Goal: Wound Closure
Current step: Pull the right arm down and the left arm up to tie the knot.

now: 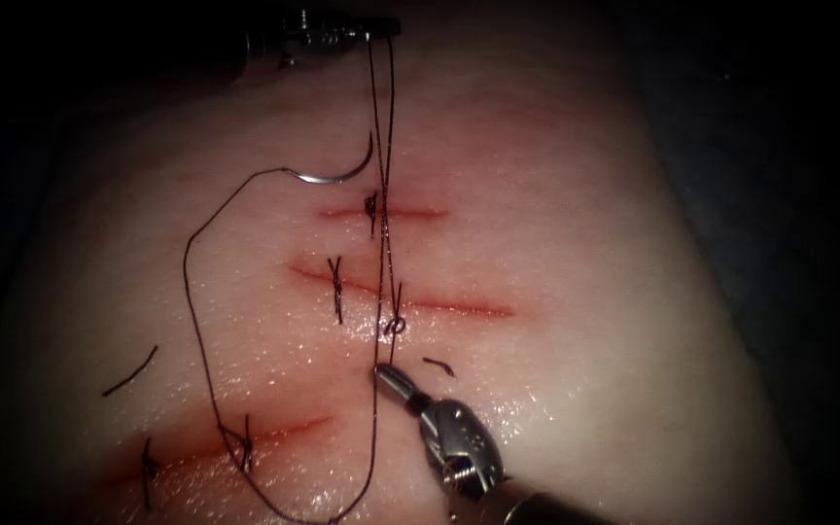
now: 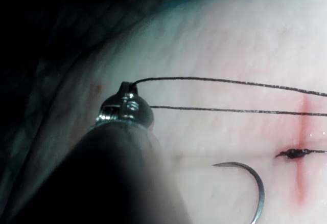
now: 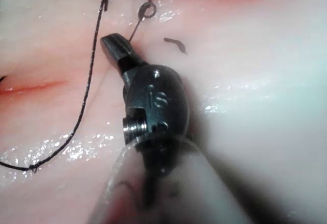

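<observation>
Tissue [image 1: 556,194] lay pale and glistening under the endoscope, crossed by several short red cuts, each carrying dark knotted stitches. The needle [image 1: 337,171] rested free on the surface, toward eleven o'clock from the uppermost cut [image 1: 386,211], to the left of that cut's stitch, held by neither tool and not in the tissue; in the left wrist view the needle [image 2: 250,183] lay just beside the same cut [image 2: 301,152]. From its blunt end the thread [image 1: 192,321] ran in a wide loop down toward seven o'clock, past the lowest cut [image 1: 245,437], and back up the middle.

The left tool [image 1: 381,27] sat at twelve o'clock at the far edge of the tissue, its jaws closed on the thread; two strands ran from it down across the upper cuts to a small loop [image 1: 396,326] at the middle cut [image 1: 439,303]. The left wrist view showed the left tool [image 2: 125,88] with both strands stretched away from it.

The right tool [image 1: 388,377] came in from five o'clock, its jaws closed together, tip just below that small loop; whether they gripped a strand I could not tell. In the right wrist view the right tool [image 3: 115,45] lay close beneath the loop [image 3: 148,10]. Two short cut ends of thread [image 1: 130,372] lay loose on the tissue, one to the left and one [image 1: 439,367] just beside the right tool.
</observation>
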Robot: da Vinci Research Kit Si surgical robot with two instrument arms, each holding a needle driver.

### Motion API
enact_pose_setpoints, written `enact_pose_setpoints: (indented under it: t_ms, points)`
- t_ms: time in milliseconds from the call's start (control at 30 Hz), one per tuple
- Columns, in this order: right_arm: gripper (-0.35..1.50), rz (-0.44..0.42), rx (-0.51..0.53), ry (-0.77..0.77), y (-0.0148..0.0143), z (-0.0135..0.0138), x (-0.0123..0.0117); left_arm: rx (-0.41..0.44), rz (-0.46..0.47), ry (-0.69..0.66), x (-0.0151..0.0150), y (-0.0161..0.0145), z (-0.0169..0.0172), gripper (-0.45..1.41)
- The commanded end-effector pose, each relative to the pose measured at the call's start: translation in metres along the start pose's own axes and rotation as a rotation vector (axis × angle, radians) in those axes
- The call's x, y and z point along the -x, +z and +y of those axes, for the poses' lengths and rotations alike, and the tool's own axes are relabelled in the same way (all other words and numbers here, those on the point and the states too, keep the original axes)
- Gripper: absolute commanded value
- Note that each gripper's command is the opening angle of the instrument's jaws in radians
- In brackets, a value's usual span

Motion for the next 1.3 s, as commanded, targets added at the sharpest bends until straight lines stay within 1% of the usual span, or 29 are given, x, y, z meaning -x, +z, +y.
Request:
enact_pose_setpoints:
  t_ms: [33, 200, 400, 500, 600, 800, 967, 1300]
  points:
    - [-0.35, 0.0, -0.002, 0.001, 0.0004, -0.0007, 0.0006, -0.005, 0.001, 0.004, -0.0001, 0.0009, -0.0008, -0.45]
    - [-0.35, -0.002, -0.001, -0.004, -0.0003, -0.0015, 0.0011, -0.017, -0.004, -0.008, -0.0002, 0.0015, -0.0019, -0.45]
    - [-0.35, -0.004, -0.001, -0.01, -0.0008, -0.0018, 0.0017, -0.037, -0.018, 0.004, -0.0001, 0.0028, -0.0034, -0.45]
    - [-0.35, -0.003, 0.001, -0.01, -0.0007, -0.0016, 0.0017, -0.052, -0.018, -0.001, 0.0004, 0.0042, -0.0041, -0.45]
    - [-0.35, -0.007, 0.002, -0.013, -0.0007, -0.0014, 0.002, -0.091, -0.014, 0.002, 0.0009, 0.0051, -0.0047, -0.45]
    - [-0.35, -0.037, 0.009, -0.026, -0.0006, -0.0011, 0.0033, -0.118, -0.022, -0.002, 0.0026, 0.007, -0.0065, -0.45]
    - [-0.35, -0.06, 0.014, -0.036, -0.0006, -0.0009, 0.0044, -0.125, -0.025, -0.004, 0.0038, 0.0079, -0.0078, -0.45]
    - [-0.35, -0.072, 0.01, -0.034, -0.0002, -0.0009, 0.0049, -0.128, -0.026, 0.001, 0.0046, 0.0084, -0.0081, -0.45]
